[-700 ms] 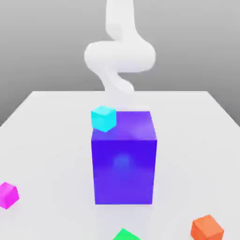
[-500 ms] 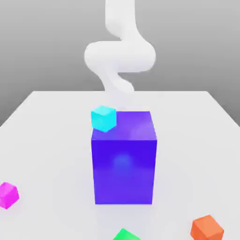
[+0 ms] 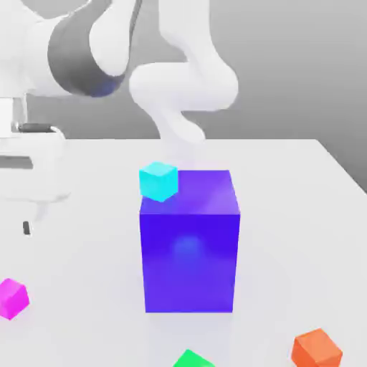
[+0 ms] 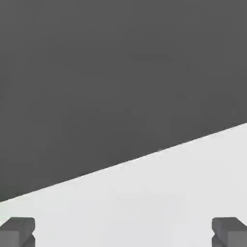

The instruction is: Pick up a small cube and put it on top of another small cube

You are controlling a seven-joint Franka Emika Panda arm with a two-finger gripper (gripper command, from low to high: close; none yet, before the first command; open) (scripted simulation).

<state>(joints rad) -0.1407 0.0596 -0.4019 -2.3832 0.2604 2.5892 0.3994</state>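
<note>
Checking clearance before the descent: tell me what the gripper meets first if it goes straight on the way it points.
Probably bare table. The gripper, jaws wide apart, has nothing between them ahead; depth is unclear.

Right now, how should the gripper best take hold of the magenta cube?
Probably from straight above, the open gripper closing on two opposite vertical faces of the magenta cube. It sits flat on the table with free space around it, apart from the big blue block.
</note>
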